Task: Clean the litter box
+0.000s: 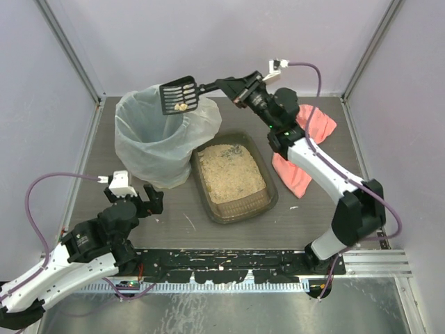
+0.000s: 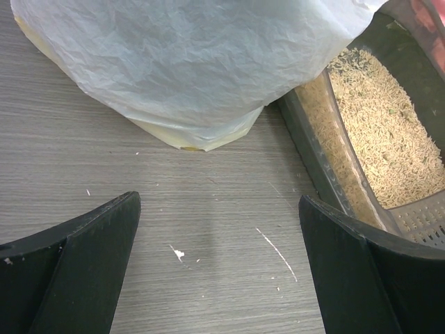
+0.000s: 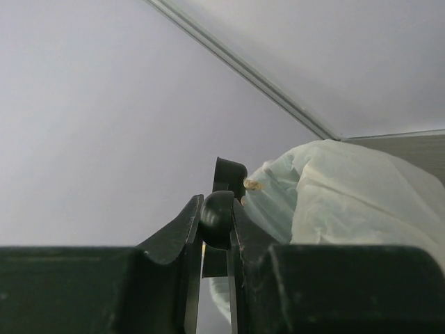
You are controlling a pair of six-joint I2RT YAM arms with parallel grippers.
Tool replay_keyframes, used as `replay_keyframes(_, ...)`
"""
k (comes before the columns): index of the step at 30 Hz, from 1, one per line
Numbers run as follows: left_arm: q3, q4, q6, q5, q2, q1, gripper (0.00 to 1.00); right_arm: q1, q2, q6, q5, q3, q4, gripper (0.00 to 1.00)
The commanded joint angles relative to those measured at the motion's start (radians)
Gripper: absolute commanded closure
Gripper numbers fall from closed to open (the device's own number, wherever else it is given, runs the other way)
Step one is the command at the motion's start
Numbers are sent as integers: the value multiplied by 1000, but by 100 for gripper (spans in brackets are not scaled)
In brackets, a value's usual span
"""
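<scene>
a: litter box [image 1: 240, 211]?
b: shallow dark translucent tray, tan litter, mid-table, touching the bag-lined bin [image 1: 163, 136].
a: grippers?
b: right gripper [image 1: 236, 89] clamps the scoop [image 1: 179, 95] handle; left gripper [image 1: 132, 202] spread wide, holding nothing.

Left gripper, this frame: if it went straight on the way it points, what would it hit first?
Most likely the bag-lined bin, low on its side, dead ahead of the open left gripper. The litter box sits right of that line. Depth is uncertain.
</scene>
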State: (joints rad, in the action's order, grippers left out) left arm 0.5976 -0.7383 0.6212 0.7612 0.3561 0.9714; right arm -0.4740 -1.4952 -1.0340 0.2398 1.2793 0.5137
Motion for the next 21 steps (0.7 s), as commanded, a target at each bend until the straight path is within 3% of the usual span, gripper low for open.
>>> replay_keyframes(1,0,22,15,7,-28,3,2,-51,-110,199,-42,155,36,99)
replay_keyframes(9,-7,26,14,12,-36,3,2,-130,-276,488,47,374,-1,99)
replay_keyframes(21,-12,29,14,8,-46,4,2,-281,-271,1153,113,429,-130,99)
